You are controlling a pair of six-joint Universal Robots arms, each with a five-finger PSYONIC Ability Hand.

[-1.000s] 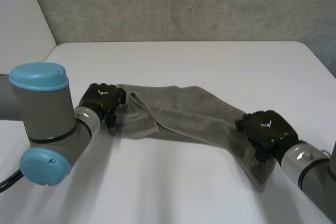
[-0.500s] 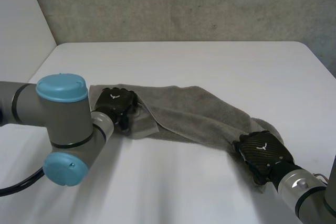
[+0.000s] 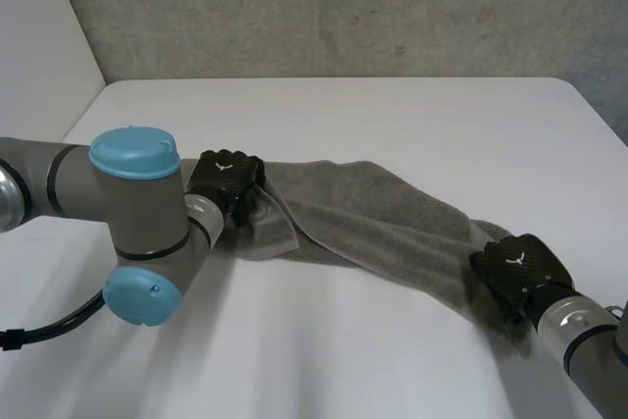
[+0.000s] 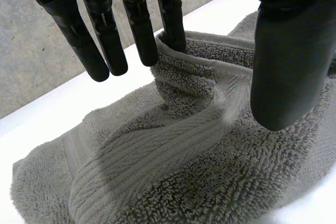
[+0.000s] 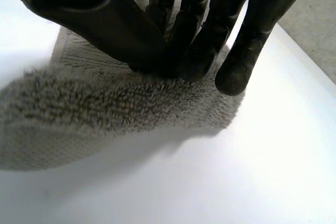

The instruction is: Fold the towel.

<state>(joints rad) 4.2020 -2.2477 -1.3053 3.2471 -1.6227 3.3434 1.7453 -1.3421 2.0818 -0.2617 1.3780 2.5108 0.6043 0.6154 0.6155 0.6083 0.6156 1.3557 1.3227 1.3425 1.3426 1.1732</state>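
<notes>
**Towel fold check-in: 1 end pinched, 1 end only lined up**

Starting with the left hand (image 3: 228, 176): sat over the left end of the towel (image 3: 383, 218), right where the hem was doubled back into a small flap. Looked wide open in the left wrist view, with straight, spread fingers (image 4: 170, 19) and the thumb (image 4: 291, 61) well apart from them. Straddled a raised ridge of hem, just touching it with 1 fingertip. Not clamped on anything, so probably parked there to get that ridge between thumb and fingers.

Moving across: lay as 1 long rumpled band on the white table (image 3: 392, 115), slanting from the left hand toward the near right corner. Likely kept long like that so the 2 ends stayed well apart and easy to grab.

Ending at the right hand (image 3: 518, 264): closed on the towel's right end, with its thumb (image 5: 105, 24) squeezed against the fingertips (image 5: 194, 51) and the edge caught between. Seemed to hold that end just clear of the table, going by the shadow underneath. Guessing gripped that way to pull it out straight, away from the left end.
</notes>
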